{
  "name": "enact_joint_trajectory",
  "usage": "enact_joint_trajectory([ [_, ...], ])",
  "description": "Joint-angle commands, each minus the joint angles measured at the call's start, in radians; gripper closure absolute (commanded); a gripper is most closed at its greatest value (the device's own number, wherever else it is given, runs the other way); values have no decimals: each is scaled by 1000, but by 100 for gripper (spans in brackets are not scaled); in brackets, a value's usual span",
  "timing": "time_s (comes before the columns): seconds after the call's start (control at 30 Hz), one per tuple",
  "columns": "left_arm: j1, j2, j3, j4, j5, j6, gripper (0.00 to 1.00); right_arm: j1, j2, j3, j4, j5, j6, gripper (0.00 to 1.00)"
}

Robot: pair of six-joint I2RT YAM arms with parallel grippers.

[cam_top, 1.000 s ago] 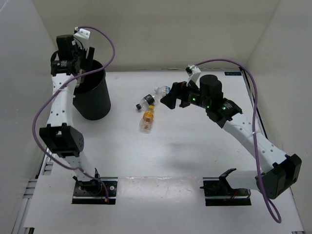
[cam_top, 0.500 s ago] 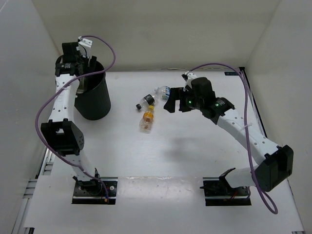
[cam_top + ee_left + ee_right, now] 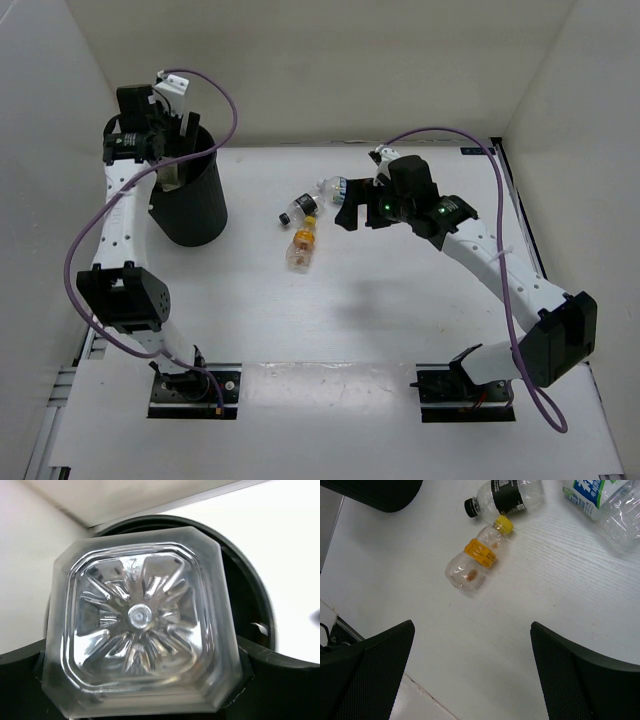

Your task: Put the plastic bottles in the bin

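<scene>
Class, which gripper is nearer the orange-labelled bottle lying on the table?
Right. The right gripper hovers close beside the orange-labelled bottle; the left gripper is far off, above the bin.

**Blocked, Cropped, Unclear**

Left wrist: most of bin [image 3: 257, 597] interior blocked by close, soft-edged base of clear bottle [image 3: 140, 617]. Fingers [image 3: 282, 682] cropped to dark corners; cannot tell whether gripping. From above, left tool [image 3: 170, 145] partly hidden in bin mouth.

Right wrist: blue-white bottle [image 3: 600, 500] and black-labelled bottle [image 3: 512, 495] clipped by top edge. From above, blue-white bottle possibly half behind right tool [image 3: 347, 212].
</scene>
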Motion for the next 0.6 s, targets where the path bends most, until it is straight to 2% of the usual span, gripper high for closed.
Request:
enact_joint_trajectory([
  [0.0, 61, -38, 44, -62, 233, -73, 1, 1, 0, 43, 7, -15, -14, 0],
  [0.03, 81, -11, 71, -94, 314, -93, 1, 1, -9, 43, 7, -15, -14, 0],
  [0.07, 94, 65, 172, -143, 324, -120, 1, 1, -9, 43, 7, -15, -14, 0],
  [0.1, 95, 109, 229, -247, 310, -120, 1, 1, -9, 43, 7, -15, -14, 0],
  [0.17, 95, 176, 347, -320, 206, -130, 1, 1, -18, 33, 7, -15, -23, 0],
  [0.27, 73, 168, 305, -297, 129, -90, 1, 1, -27, 21, 7, -15, -24, 0],
  [0.37, 29, 51, 45, -135, -31, 13, 1, 1, -37, 12, 7, -15, -24, 0],
  [0.4, 19, 51, 44, -134, -42, 13, 1, 1, -37, 12, 7, -15, -24, 0],
  [0.5, 67, 10, 90, -174, 113, -34, 1, 1, -37, 12, 7, -15, -24, 0],
  [0.57, 67, -21, 72, -128, 120, -56, 1, 1, -37, 12, 7, -15, -24, 0],
])
